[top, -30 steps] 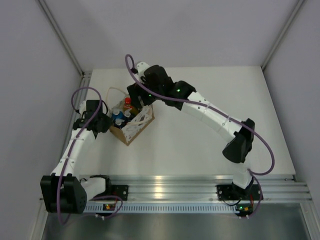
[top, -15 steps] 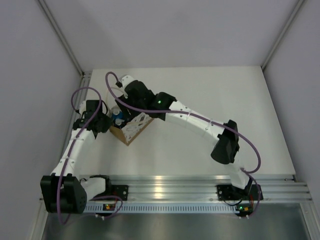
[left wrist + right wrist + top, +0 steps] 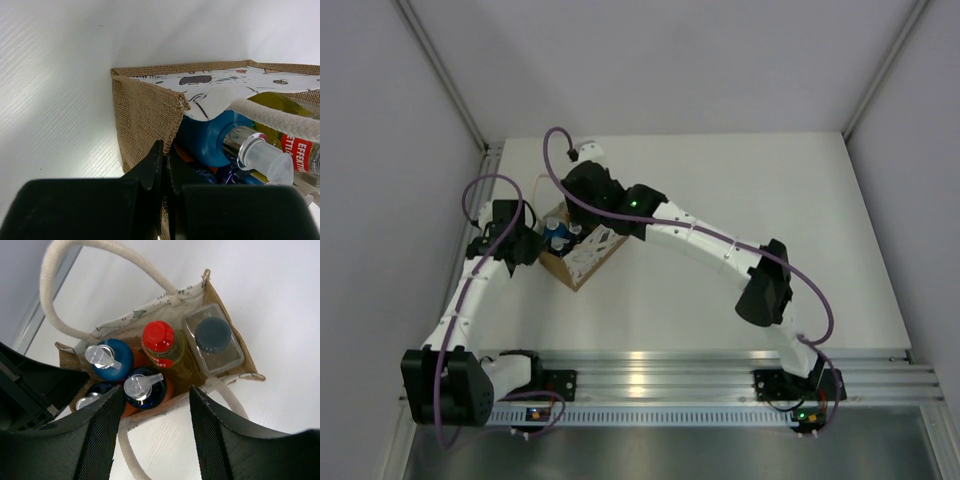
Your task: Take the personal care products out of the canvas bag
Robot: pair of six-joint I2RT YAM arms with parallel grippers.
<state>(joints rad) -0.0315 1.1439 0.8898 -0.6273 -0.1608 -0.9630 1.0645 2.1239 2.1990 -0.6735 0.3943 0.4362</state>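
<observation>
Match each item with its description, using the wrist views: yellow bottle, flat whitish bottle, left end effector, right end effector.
Column one:
1. yellow bottle
2. flat whitish bottle
3. left end effector
4. right end effector

Column two:
A. open, above the canvas bag
B. red cap
C. shut on the bag's wall
D. dark round cap

Pairs: 1-B, 2-D, 3-C, 4-A.
</observation>
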